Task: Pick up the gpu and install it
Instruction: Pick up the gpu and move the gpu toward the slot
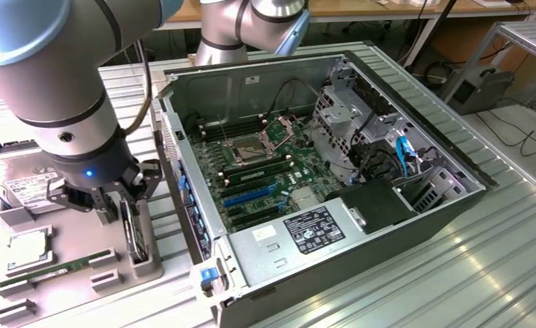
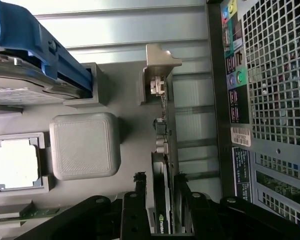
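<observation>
Grey holder (image 2: 125, 75) keeps the gpu (image 2: 162, 125) on edge, so the gripper (image 2: 160, 178) straddling it, clamped or not I cannot tell, needs a centred, square hold.

counter (image 1: 486, 246): ribbed silver metal slats, pale glare streaks | behind: wooden desk (image 1: 377, 8) edge | the exterior view's right: grey floor (image 1: 500, 147), loose black cables (image 1: 529, 133), dark boxy unit (image 1: 479, 87), metal rack (image 1: 532, 31)

I read a slatted metal worktop (image 1: 486, 239). Directly on it sit a grey parts tray (image 1: 72, 236) at the exterior view's left and an open computer case (image 1: 359, 266) just beside the tray.
</observation>
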`<state>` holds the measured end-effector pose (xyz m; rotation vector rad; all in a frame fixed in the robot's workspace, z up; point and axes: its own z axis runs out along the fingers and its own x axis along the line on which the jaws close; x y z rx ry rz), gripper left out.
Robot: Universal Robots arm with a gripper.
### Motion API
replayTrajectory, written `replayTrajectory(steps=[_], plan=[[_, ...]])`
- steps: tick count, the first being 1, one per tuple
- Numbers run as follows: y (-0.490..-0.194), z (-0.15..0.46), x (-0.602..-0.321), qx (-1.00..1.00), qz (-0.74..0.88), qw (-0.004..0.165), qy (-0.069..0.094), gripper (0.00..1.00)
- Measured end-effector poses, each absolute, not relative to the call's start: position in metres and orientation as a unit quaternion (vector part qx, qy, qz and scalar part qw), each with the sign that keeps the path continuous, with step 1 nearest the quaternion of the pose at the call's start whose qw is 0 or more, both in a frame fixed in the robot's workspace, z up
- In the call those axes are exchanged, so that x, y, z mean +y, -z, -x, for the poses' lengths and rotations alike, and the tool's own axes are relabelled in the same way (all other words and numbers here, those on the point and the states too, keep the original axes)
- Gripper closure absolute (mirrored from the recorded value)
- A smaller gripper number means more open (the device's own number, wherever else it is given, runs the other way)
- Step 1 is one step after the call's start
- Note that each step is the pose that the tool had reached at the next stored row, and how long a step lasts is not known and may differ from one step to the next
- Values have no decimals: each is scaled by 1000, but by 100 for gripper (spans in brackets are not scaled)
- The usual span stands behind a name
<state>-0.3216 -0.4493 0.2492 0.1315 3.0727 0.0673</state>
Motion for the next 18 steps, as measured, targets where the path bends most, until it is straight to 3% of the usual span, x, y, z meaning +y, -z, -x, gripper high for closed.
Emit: replayTrajectory(steps=[8,10,11,18], plan=[[-243,322,-450,998,-43,33,-22,64],[-243,322,-450,998,-43,33,-22,65],[-243,322,-450,998,-43,32,-22,72],[-242,321,-450,998,-39,33,-22,73]])
